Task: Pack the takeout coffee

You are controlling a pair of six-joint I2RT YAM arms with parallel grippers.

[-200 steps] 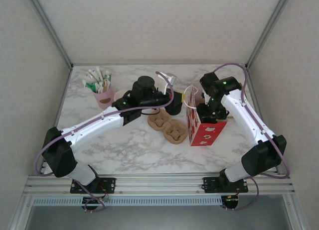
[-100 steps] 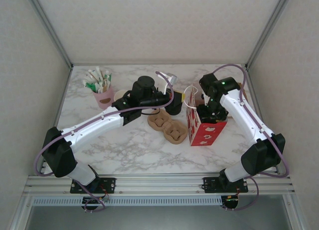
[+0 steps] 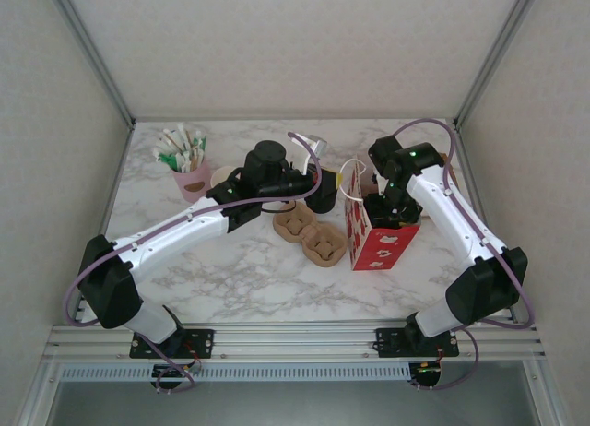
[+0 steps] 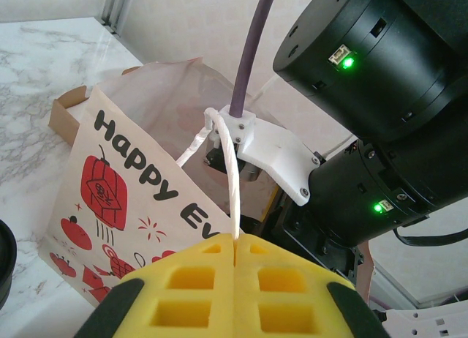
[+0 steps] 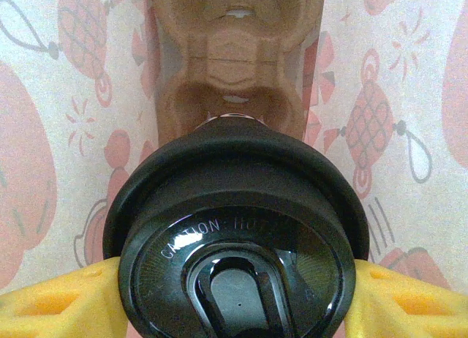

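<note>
Right claw [image 5: 234,293] first: I've got its yellow fingers [image 5: 47,298] spread wide, one on each side of the takeout coffee [image 5: 234,199], pressed against the cup just under the black lid, so that's a grasp, not a hover. The lid is right up at my wrist camera and I can read the embossed "CAUTION HOT" on it. The coffee is down inside the paper bag [image 5: 409,96], with the red print showing through the walls on both sides. Beyond it, on the bag's floor, lies a brown pulp cup carrier [image 5: 235,67]; I can't tell whether the cup's base is touching it. Over to the left claw [image 4: 235,244]: jaws clenched tight on the bag's white cord handle [image 4: 232,177], which curves loosely from the pads to the bag's mouth beside the "Happy" lettering. The right arm's black joints [image 4: 380,67], green lights on, sit directly over the opening. From above, the bag stands upright on the marble table [image 3: 230,278], right of centre. One more pulp carrier lies just to its left, and a pink cup of sachets [image 3: 191,177] is well apart at the back left.
</note>
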